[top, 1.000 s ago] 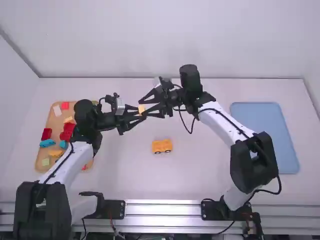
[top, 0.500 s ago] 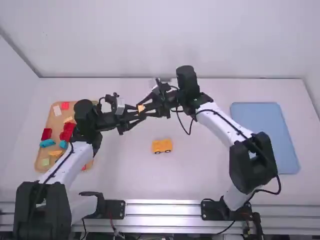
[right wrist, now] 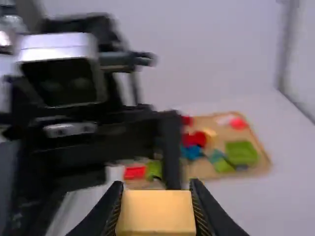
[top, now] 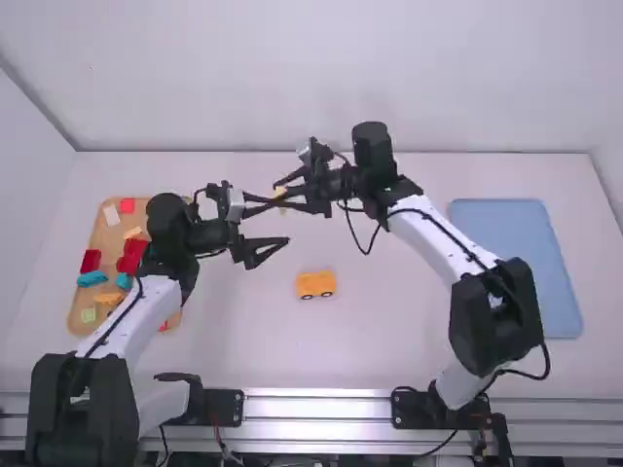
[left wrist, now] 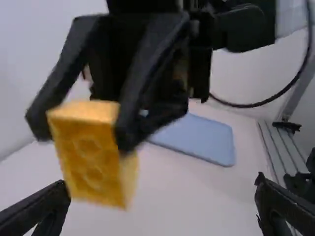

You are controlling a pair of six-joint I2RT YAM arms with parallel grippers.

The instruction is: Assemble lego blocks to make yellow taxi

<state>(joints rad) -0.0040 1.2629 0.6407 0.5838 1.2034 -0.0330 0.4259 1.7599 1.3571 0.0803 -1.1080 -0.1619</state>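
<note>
On the left of your table (top: 389, 336) lies a wooden tray (top: 82, 307) with loose blocks: red blocks (top: 131, 256), a blue block (top: 92, 278), a green block (top: 89, 315), a yellow piece (top: 109, 299) and a pale block (top: 111, 214). Your left arm (top: 119, 316) reaches past its right side, hiding part of it from the high view. On the right you have a flat blue tray (top: 511, 258), with the right arm (top: 438, 238) just beside its left edge and a black cable (top: 360, 243) looping below that wrist. The taxi body (top: 314, 283), yellow with dark wheels on its near side, sits on the table near the middle, between the arms and nearer to you than both end effectors. Your right end effector (top: 275, 194) is clamped on a yellow block (top: 281, 194), one finger on either side, held up off the table with its studs facing the left wrist camera. Your left end effector (top: 280, 223) has its fingers wide apart with nothing between them, close by the block; in the high view the two end effectors overlap, and you cannot tell whether they touch.
</note>
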